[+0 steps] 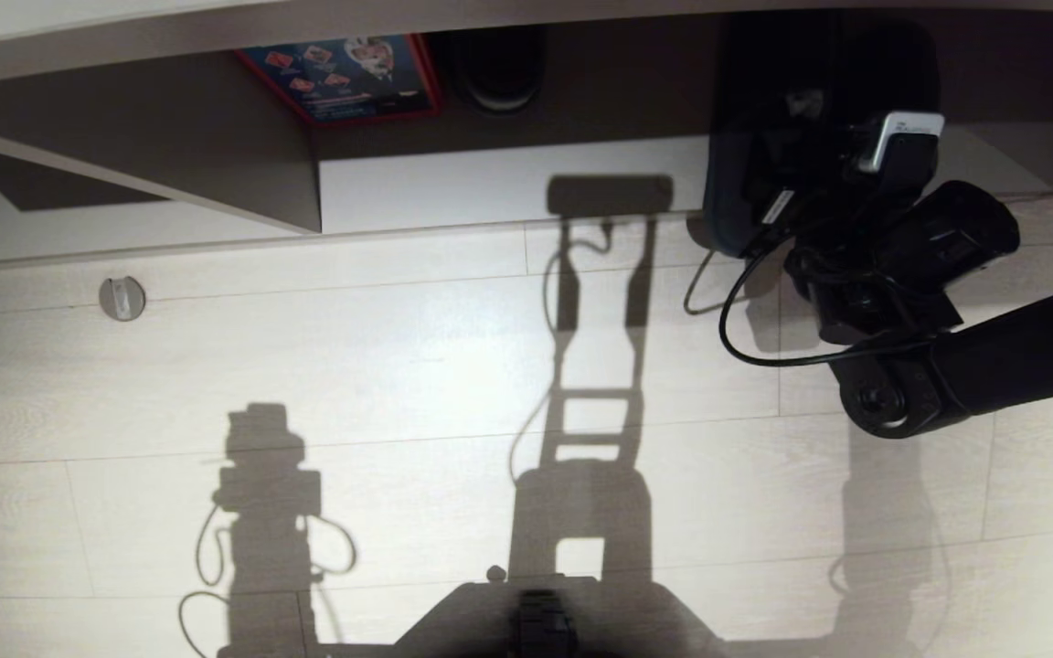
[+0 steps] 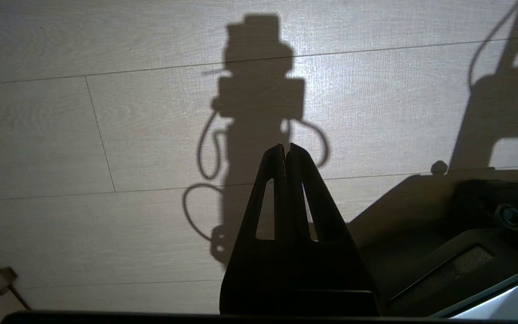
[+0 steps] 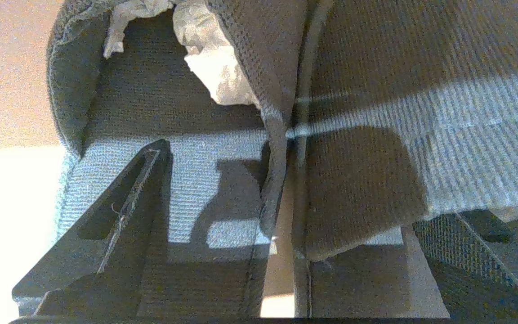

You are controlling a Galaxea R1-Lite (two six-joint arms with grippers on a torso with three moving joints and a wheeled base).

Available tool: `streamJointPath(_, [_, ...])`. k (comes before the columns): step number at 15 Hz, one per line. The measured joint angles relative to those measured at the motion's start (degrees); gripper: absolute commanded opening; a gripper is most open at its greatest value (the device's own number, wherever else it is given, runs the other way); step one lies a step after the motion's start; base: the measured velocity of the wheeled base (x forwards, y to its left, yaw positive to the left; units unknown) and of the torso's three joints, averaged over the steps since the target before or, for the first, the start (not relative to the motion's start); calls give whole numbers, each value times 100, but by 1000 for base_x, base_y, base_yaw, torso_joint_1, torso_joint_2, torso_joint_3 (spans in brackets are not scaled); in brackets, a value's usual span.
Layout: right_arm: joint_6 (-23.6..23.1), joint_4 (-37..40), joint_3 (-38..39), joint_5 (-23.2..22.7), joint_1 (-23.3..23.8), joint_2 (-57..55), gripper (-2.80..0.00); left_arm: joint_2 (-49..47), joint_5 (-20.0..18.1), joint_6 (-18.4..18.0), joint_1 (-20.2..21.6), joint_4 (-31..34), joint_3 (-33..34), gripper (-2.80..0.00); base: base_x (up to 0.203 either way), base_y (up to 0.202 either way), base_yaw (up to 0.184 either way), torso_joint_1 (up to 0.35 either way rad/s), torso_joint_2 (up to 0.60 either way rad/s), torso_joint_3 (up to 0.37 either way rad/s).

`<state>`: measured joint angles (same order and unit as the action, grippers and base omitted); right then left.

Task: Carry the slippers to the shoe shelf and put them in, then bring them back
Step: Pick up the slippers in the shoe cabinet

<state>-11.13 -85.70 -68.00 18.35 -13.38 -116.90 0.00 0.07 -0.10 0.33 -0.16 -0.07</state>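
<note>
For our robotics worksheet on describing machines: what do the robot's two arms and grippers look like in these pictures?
The right arm is matte black, with rounded joint housings, a silver-grey camera block at the wrist and a loose black cable looping below. The right gripper has flat black fingers with triangular cut-outs. The left gripper shows the same black, tapering, wedge-shaped fingers with slots.

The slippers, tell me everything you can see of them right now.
The slippers are a pair in dark grey-black ribbed fabric that reads blue-grey where light strikes. They lie side by side, inner edges touching, at the front of the shoe shelf. Crumpled pale paper stuffs one toe. The right gripper stands wide open around them, one finger over one slipper's insole, the other at the other slipper's outer side. The head view shows only a dark blue-grey edge beside the arm.
</note>
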Motion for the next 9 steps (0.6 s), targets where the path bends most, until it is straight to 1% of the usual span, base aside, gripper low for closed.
streamJointPath(9, [-72,10,-346,-11,202,-113,0,0,1,-1,0,1,2,-280,0,0,0,0,0,0])
